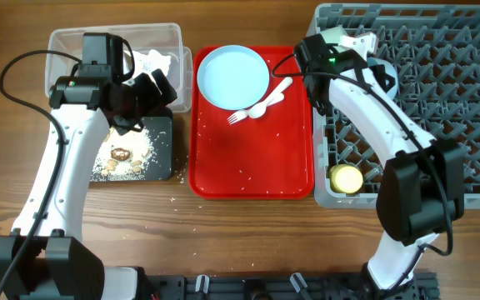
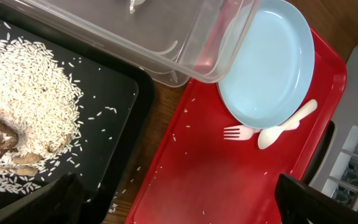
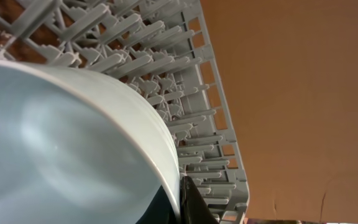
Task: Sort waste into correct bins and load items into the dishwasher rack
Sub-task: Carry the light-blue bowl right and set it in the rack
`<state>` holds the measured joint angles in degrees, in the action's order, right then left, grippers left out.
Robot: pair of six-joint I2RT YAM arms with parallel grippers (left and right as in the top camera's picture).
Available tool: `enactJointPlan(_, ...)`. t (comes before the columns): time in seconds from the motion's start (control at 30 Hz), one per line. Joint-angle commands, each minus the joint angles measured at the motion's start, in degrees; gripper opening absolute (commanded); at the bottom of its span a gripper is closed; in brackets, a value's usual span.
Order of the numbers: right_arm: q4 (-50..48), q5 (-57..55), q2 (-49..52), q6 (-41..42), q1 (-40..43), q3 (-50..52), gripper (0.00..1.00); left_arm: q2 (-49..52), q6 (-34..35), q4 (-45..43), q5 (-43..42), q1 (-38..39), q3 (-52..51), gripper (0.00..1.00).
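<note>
The pale blue plate lies on the red tray, with the white fork and spoon at its edge; they also show in the left wrist view. My left gripper is open and empty, near the clear tub and the black tray. The black tray holds rice and brown food scraps. The clear tub holds a white tissue. My right gripper is shut on the rim of the pale blue bowl over the grey rack. The yellow cup sits in the rack. The wrapper is out of view.
Loose rice grains lie on the red tray and on the wooden table beside the black tray. The rack's upright pegs stand close behind the held bowl. The right arm reaches along the rack's left side.
</note>
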<state>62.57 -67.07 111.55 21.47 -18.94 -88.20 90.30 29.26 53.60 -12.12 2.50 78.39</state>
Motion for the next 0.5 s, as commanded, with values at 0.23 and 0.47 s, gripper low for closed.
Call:
enactJointPlan(0.23,3.34,5.55,0.98,-2.21,-4.61,0.59,0.04,-1.29,-0.46,-0.15,-0.46,-0.28,0.81,1.00)
enactJointPlan(0.47,6.29,15.10,0.96,-2.23,-5.05,0.55,0.20,-1.27,-0.46,-0.15,-0.46,-0.28,0.81,1.00)
